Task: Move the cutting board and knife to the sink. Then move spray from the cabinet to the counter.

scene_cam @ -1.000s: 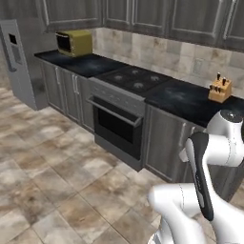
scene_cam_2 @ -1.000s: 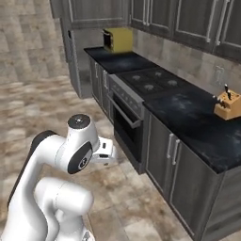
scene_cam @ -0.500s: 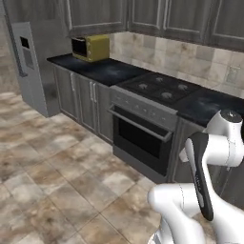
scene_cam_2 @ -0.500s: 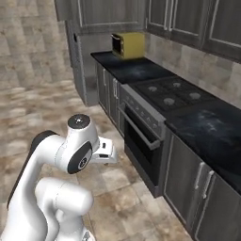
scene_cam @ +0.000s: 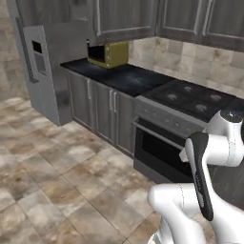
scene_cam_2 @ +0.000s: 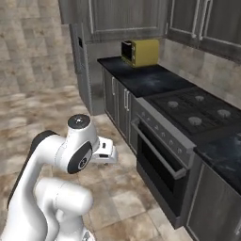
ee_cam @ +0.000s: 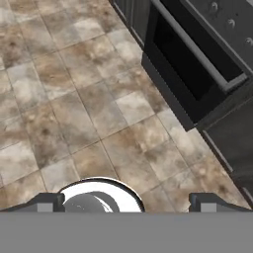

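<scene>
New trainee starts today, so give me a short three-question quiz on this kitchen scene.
1. True or false: the yellow oven stands on the counter.
2. What lies directly below the gripper in the hand view? A) tiled floor B) a drawer C) a plate
3. Fill in: the gripper's fingers stand ____.

Key: 1 true; 2 A; 3 open

The counter (scene_cam: 119, 76) was black with faint white veins. A yellow oven (scene_cam: 108, 53) stood on it, below grey wood-grain cabinets (scene_cam: 124, 19). Beside the counter, the fridge (scene_cam: 43, 71) was grey. The floor (scene_cam: 52, 186) had mottled brown-and-beige tiles.
</scene>
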Robot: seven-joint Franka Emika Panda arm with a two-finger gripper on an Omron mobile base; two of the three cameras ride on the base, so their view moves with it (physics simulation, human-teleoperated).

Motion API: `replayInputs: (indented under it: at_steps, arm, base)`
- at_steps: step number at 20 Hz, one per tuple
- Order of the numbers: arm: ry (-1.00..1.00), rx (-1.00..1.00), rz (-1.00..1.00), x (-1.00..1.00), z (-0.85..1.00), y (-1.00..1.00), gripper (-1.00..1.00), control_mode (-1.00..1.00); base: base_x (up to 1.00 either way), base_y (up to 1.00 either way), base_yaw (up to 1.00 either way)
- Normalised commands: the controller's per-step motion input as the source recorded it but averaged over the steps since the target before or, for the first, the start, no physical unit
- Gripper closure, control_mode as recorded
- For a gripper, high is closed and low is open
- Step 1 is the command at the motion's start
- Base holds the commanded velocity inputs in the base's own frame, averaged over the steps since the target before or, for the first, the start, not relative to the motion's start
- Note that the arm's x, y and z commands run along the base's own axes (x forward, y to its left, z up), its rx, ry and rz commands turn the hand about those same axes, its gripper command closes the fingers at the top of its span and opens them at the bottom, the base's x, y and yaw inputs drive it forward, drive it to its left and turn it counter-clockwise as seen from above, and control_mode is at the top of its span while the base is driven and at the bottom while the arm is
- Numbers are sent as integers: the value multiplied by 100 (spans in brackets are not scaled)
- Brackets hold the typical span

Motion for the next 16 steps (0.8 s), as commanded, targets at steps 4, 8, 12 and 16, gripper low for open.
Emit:
replayInputs:
  at_steps: [4, 8, 12, 16]
  arm:
    - [0, 0, 0, 0, 0, 0, -100, 100]
    - [0, 0, 0, 0, 0, 0, -100, 100]
    - [0, 0, 0, 0, 0, 0, -100, 100]
    - [0, 0, 0, 0, 0, 0, -100, 100]
  base:
    - [65, 72, 0]
    - [62, 73, 0]
    - [62, 74, 0]
    - [62, 75, 0]
